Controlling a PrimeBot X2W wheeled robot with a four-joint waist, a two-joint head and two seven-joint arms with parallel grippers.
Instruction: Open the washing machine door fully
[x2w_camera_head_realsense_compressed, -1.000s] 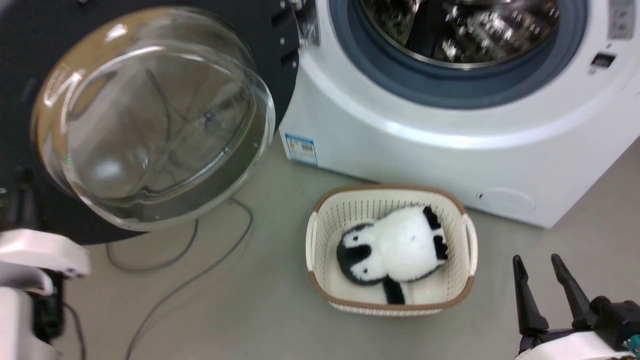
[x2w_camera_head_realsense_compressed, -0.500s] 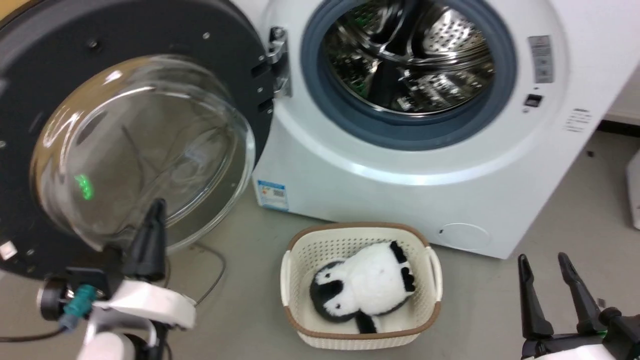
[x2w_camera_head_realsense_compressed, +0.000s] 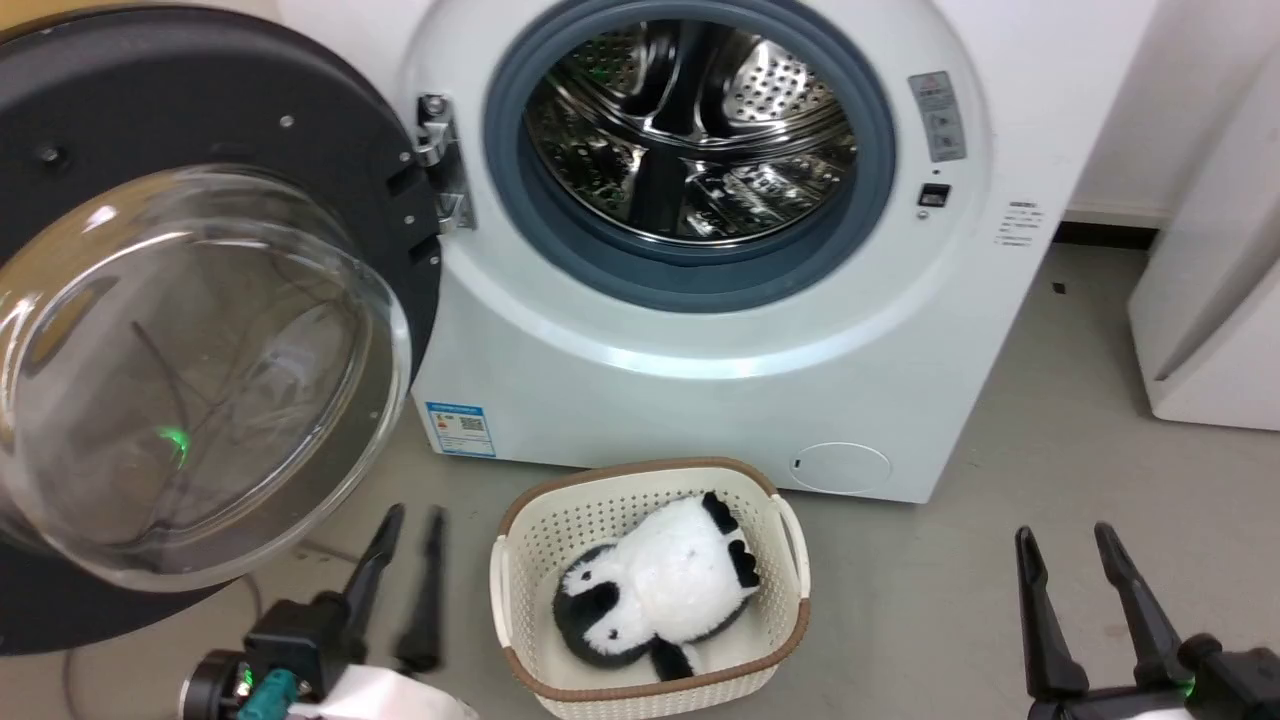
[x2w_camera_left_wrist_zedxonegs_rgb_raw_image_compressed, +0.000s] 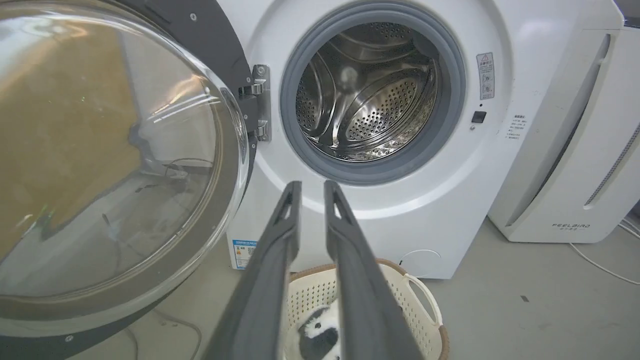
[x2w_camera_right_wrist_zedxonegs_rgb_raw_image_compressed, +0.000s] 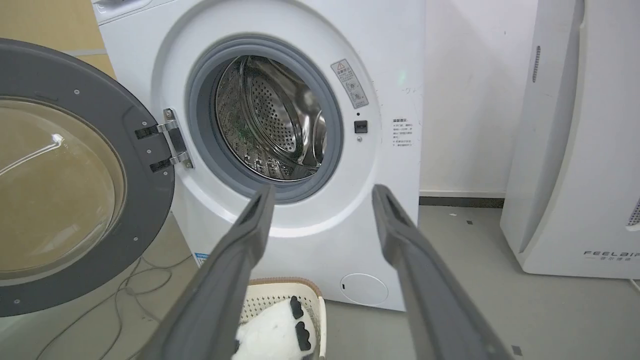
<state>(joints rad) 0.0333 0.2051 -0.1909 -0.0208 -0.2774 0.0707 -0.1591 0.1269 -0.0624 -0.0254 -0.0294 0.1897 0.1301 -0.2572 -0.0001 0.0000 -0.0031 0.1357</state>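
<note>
The washing machine (x2w_camera_head_realsense_compressed: 700, 350) stands ahead with its steel drum (x2w_camera_head_realsense_compressed: 690, 140) exposed inside the grey rubber ring. The washing machine door (x2w_camera_head_realsense_compressed: 200, 350), a black disc with a bulging glass bowl, is swung wide out to the left on its hinge. It also appears in the left wrist view as door (x2w_camera_left_wrist_zedxonegs_rgb_raw_image_compressed: 110, 150) and in the right wrist view as door (x2w_camera_right_wrist_zedxonegs_rgb_raw_image_compressed: 60, 185). My left gripper (x2w_camera_head_realsense_compressed: 415, 512) hovers low below the door's right edge, apart from it, fingers a narrow gap apart (x2w_camera_left_wrist_zedxonegs_rgb_raw_image_compressed: 311, 184), holding nothing. At the lower right my right gripper (x2w_camera_head_realsense_compressed: 1062, 530) stands open and empty (x2w_camera_right_wrist_zedxonegs_rgb_raw_image_compressed: 322, 192).
A cream basket (x2w_camera_head_realsense_compressed: 640, 470) holding a black-and-white plush toy (x2w_camera_head_realsense_compressed: 650, 590) sits on the floor just before the machine, between my grippers. A white FEELBIRD appliance (x2w_camera_left_wrist_zedxonegs_rgb_raw_image_compressed: 575, 150) stands to the machine's right. Cables (x2w_camera_right_wrist_zedxonegs_rgb_raw_image_compressed: 125, 295) trail on the floor under the door.
The head camera has tilted up and turned, shifting the whole picture. My left gripper has come away from the front of the door glass to the floor area below it.
</note>
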